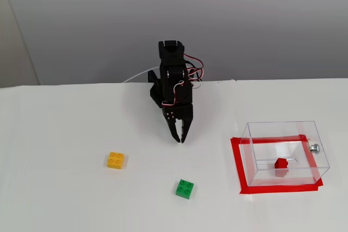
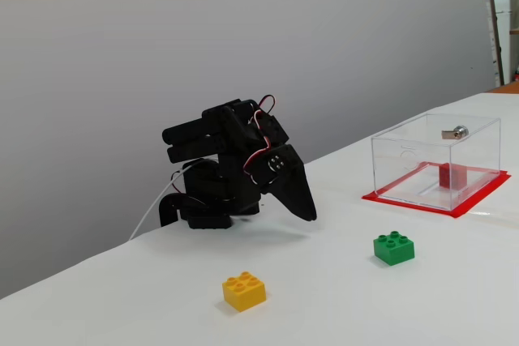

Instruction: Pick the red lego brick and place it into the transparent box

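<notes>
I am seeing the red lego brick (image 1: pixel 281 163) sitting inside the transparent box (image 1: pixel 274 129), on its floor, roughly in the middle; in the other fixed view the brick (image 2: pixel 452 176) is showing through the clear front wall of the box (image 2: pixel 405 155). The box is standing near the right edge of the surface (image 1: pixel 65 199), inside a rectangle of red tape (image 1: pixel 237 161), with its small silver knob (image 1: pixel 314 147) sticking out of the right wall in that view.

The arm (image 1: pixel 173 77) is folding low over its base near the back edge of the surface, well apart from the box. Its gripper (image 1: pixel 179 139) is pointing down toward the surface with nothing between the jaws; the jaws are looking clenched, their tips meeting in a point in both fixed views (image 2: pixel 309 215). I cannot tell whether the tips are touching the surface or hanging just above it.

A yellow brick (image 1: pixel 116 160) is lying toward the left side of the surface, and a green brick (image 1: pixel 185 188) is lying nearer the front edge, between the yellow brick and the box. Both are well clear of the gripper.
</notes>
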Action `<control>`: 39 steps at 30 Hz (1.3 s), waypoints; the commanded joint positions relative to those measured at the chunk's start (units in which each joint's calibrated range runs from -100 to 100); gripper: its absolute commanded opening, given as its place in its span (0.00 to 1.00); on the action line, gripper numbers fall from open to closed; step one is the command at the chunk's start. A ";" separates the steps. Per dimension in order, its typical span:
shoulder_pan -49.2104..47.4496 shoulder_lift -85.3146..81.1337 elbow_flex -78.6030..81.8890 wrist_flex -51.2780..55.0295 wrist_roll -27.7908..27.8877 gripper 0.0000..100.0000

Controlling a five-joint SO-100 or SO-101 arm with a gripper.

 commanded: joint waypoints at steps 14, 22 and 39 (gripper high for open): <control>0.02 -0.59 -1.83 4.07 0.14 0.02; 0.02 -0.51 -1.83 4.07 0.19 0.02; 0.02 -0.51 -1.83 3.98 0.19 0.02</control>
